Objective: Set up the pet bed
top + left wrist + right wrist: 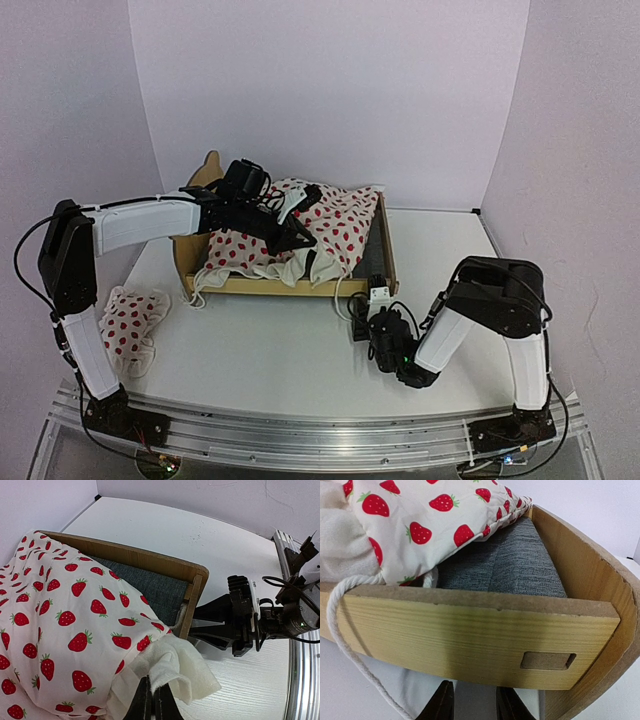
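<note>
The pet bed (270,287) is a light wooden frame with a grey mattress pad (520,570); it stands mid-table. A cream strawberry-print cloth (335,225) lies bunched over it and hangs over the near rail. My left gripper (298,238) hovers above the bed. In the left wrist view that left gripper (151,702) is shut on the cloth's white fleecy edge (175,667). My right gripper (375,283) sits low at the bed's near right corner. Seen from its wrist, the right gripper (472,707) is open in front of the wooden rail (470,640), with nothing between its fingers.
A small strawberry-print pillow (130,318) lies on the table left of the bed, by the left arm. A white cord (340,625) from the cloth trails over the rail onto the table. White walls enclose the back and sides.
</note>
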Robot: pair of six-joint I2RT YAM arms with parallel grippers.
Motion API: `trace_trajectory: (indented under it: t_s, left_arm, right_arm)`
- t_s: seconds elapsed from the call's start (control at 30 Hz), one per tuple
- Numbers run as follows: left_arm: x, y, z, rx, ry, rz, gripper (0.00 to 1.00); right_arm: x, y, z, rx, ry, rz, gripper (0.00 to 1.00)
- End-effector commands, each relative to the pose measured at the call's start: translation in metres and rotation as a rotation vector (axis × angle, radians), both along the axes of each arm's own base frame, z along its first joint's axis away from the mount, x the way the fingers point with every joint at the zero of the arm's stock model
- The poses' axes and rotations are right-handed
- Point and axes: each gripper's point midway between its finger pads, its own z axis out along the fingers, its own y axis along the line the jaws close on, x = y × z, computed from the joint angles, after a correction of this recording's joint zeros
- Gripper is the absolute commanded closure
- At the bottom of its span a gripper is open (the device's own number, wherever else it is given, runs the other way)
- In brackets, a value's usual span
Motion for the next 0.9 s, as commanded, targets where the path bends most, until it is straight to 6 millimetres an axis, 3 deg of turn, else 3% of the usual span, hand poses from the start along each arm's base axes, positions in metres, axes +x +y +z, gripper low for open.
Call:
trace_trajectory:
  t_s: [0.0, 0.23, 0.53, 0.87]
  left_arm:
    - [0.006, -0.003, 0.024, -0.037, -0.058, -0.002, 1.0]
    - [0.005, -0.002, 0.023, -0.036, -0.061, -0.001, 1.0]
    - [0.004, -0.002, 0.018, -0.038, -0.054, -0.003, 1.0]
    - [-0.002, -0.013, -0.003, -0.046, -0.029, -0.04, 1.0]
  right_arm:
    - [0.015, 0.004, 0.04, 0.193, -0.112, -0.065, 0.75]
    - [0.022, 0.008, 0.037, 0.214, -0.097, -0.021, 0.99]
    - [0.006, -0.008, 0.021, 0.249, -0.034, -0.007, 1.0]
    - [-0.018, -0.021, 0.022, 0.222, -0.006, 0.022, 1.0]
